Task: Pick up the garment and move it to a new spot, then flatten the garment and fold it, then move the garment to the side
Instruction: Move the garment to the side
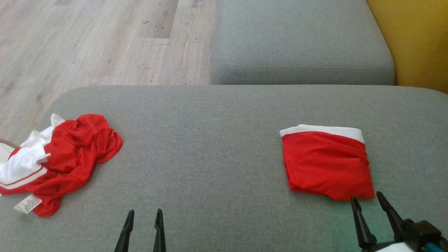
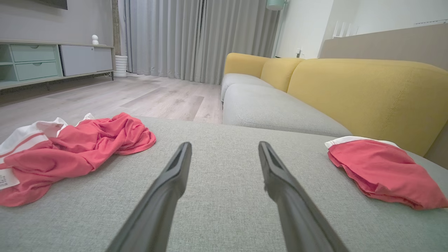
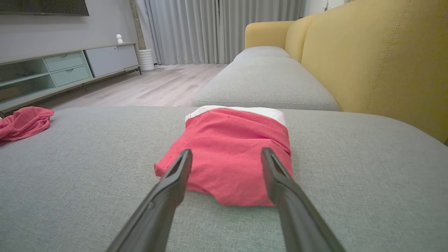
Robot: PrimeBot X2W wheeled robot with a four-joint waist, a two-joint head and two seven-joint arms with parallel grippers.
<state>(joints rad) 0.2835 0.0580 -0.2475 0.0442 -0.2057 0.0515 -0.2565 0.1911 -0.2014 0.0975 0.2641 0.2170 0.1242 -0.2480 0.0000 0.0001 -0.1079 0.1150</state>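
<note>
**Q:** Where is the garment lying?

**A:** The crumpled garment (image 1: 63, 157), red with white panels, is lying in a heap at the left edge of the frame on the grey sofa cushion (image 1: 210, 140). A folded garment (image 1: 327, 164) is resting at centre right, well apart from it.

**Q:** And the arms?

**A:** The left end effector (image 1: 145, 210) is hovering at bottom centre with its fingers spread, pinching nothing. The right end effector (image 1: 366, 195) is standing spread and empty too, at lower right, with its tips just beside the folded garment's near edge.

**Q:** How is the heap going to handle?

**A:** It is looking light, thin and limp, so it is likely going to sag and bunch once lifted, and may slip from a shallow pinch. The raised red ridge at the heap's upper right is offering the likeliest hold. The white label (image 1: 28, 203) at lower left is looking too flimsy.
</note>
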